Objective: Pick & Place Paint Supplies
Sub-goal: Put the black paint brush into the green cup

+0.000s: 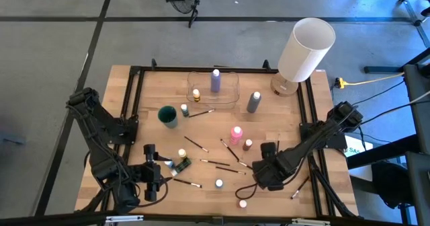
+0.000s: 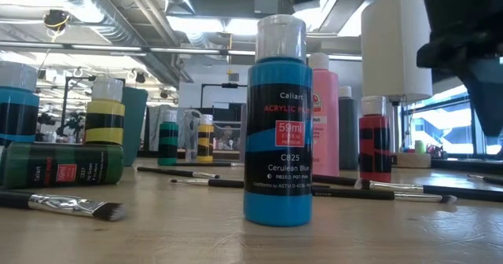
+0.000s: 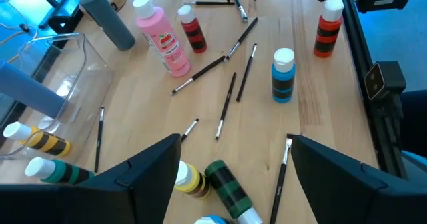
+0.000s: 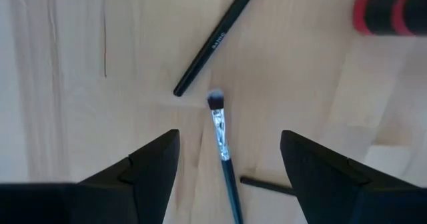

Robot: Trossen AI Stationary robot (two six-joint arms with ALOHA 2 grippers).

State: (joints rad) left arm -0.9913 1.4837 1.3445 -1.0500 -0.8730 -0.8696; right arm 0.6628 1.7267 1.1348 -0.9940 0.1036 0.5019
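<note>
Overhead arrangement, left to right. The left gripper [image 1: 150, 174] is held high near the table's front-left, fingers spread and empty, above a toppled green-banded paint bottle [image 3: 230, 191] and a yellow one [image 3: 190, 181]. The clear plastic bin [image 1: 231, 90], already holding a purple bottle [image 1: 216, 80], appears to be the destination. The right gripper [image 4: 230, 177] hovers with fingers released astride a silver-ferruled paintbrush [image 4: 221, 141]. A good grasp would be made by centring on the ferrule, descending squarely, and closing along the thin handle's width.

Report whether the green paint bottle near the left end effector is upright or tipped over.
Tipped over. The green paint bottle lies on its side on the table, while the blue bottle beyond it stands upright.
</note>
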